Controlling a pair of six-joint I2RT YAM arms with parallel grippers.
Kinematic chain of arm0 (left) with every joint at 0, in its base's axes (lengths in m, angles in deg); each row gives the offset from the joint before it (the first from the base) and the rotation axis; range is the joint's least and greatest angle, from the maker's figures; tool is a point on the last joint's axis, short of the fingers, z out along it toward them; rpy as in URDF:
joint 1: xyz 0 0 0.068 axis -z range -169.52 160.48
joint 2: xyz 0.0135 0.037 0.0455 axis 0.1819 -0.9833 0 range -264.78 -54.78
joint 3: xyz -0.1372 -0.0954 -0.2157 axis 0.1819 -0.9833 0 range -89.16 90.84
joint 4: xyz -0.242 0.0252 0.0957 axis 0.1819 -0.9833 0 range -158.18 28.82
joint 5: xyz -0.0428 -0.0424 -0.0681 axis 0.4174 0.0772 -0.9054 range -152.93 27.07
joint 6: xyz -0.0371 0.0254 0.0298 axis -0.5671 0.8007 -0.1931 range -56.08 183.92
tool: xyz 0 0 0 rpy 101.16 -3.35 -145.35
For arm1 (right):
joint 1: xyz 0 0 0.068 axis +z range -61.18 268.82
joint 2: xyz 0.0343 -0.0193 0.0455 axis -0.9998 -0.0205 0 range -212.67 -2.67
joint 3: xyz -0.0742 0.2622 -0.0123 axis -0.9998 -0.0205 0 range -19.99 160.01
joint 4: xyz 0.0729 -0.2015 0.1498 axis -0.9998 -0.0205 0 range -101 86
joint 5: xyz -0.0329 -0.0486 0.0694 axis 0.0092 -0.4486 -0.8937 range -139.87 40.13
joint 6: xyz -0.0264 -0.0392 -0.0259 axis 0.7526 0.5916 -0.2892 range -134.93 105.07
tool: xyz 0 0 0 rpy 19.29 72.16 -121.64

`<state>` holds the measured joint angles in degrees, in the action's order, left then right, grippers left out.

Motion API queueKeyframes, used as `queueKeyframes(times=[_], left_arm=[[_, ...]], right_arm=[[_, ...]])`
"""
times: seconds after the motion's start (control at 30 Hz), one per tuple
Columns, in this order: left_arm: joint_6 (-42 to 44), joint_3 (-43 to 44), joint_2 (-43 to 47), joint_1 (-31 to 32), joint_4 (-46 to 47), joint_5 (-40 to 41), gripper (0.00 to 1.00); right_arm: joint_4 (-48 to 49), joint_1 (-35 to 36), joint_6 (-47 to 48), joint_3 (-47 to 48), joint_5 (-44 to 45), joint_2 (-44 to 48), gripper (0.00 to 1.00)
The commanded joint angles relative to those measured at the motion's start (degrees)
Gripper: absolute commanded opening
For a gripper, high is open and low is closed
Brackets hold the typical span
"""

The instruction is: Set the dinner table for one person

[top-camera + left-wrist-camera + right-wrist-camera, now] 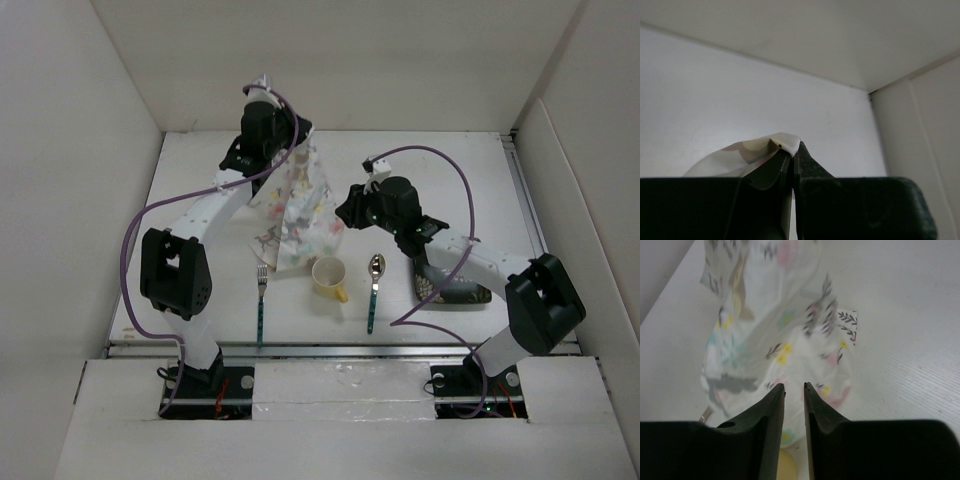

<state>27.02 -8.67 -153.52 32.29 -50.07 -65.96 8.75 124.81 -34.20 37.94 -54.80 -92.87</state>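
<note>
Clamping one placemat (300, 210), left end effector (792, 150); right end effector (794, 387) ajar; one fork (261, 300).

Quantities: one pastel animal-print cloth placemat (300, 215), directly ahead of the right gripper (794, 387) fingers (767, 415); one yellow round cup (330, 277), beneath those fingers; one metal fork with teal handle (261, 300); one metal spoon with teal handle (373, 290); one dark patterned dish (460, 295), partly hidden; one plain white rectangular tabletop (200, 170).

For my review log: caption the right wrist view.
The right fingers, narrowly apart, face the crumpled pastel-print placemat hanging above the white table.
</note>
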Motion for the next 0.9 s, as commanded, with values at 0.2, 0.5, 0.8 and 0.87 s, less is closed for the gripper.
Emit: queueKeyframes(times=[0.2,0.5,0.8,0.87], left_arm=[[-2.1,26.33,4.74,2.19,1.68,-7.79,0.0],[-4.76,20.15,12.51,2.19,8.67,-6.39,0.0],[-3.79,-3.31,17.28,-14.14,13.41,0.04,0.0],[-4.22,-3.76,14.55,-16.44,11.31,-3.02,0.0]], right_arm=[[-6.76,-6.78,3.53,2.79,6.52,13.53,0.83],[-9.15,-12.78,3.1,5.09,3.54,12.59,0.95],[-2.93,-12.26,-0.33,5.08,-5.18,-5.41,0.98],[-4.04,-11.73,-0.86,7.7,-3.61,-11.28,0.99]])
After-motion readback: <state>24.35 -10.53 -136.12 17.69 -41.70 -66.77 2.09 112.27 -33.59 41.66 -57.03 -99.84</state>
